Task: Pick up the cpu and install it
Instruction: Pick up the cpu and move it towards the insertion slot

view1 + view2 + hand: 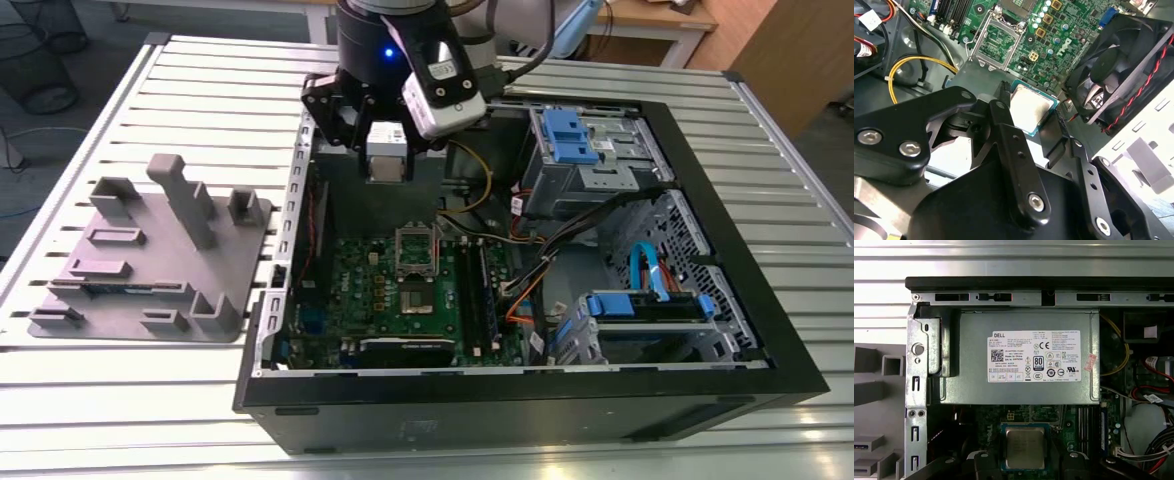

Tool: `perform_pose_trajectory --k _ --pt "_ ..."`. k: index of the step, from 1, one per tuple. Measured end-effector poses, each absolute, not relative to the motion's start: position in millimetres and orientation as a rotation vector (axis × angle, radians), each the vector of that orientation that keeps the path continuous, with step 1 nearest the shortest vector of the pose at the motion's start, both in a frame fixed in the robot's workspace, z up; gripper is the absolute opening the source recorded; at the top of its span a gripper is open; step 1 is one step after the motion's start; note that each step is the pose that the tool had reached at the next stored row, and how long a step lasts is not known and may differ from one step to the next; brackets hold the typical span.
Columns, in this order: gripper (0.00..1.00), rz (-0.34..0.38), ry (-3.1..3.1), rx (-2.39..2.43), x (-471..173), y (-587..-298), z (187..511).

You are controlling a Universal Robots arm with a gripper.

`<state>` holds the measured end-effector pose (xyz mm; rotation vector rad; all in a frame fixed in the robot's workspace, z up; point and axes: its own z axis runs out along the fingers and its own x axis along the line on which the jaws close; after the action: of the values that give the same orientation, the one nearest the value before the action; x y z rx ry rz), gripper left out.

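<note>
As the exterior view shows it, the gripper (387, 165) hangs over the open computer case (787, 385), at twelve o'clock from the metal socket frame (414, 243) on the green motherboard (400, 300). I read the cpu (387, 142) as the pale plate between the black fingers (354, 135), clear of the board. At nine o'clock from the case, on the slatted table (200, 90), lies the grey fixture block (147, 260), well apart from the gripper.

In the second wrist view, the fingers (1004, 130) pinch the cpu (1031, 107) by two opposite edges, its silver top towards the camera. Beyond it I make out the metal socket frame (999, 42), with yellow cables (919, 62) on one side of it and a black fan (1119, 65) on the other.

In the first wrist view, the cpu (1023, 447) sits level between the two fingers (981, 462), above the motherboard and near the labelled power supply (1019, 325).
</note>
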<state>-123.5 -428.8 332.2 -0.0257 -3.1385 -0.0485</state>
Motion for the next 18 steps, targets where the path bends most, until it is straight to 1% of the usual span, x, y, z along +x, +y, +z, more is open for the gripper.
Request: perform_pose_trajectory --k 8,18 --pt "0.47 -0.048 -3.139 -0.026 -123.5 -431.9 320.7" --pt "0.47 -0.048 -3.139 -0.026 -123.5 -446.2 307.1"
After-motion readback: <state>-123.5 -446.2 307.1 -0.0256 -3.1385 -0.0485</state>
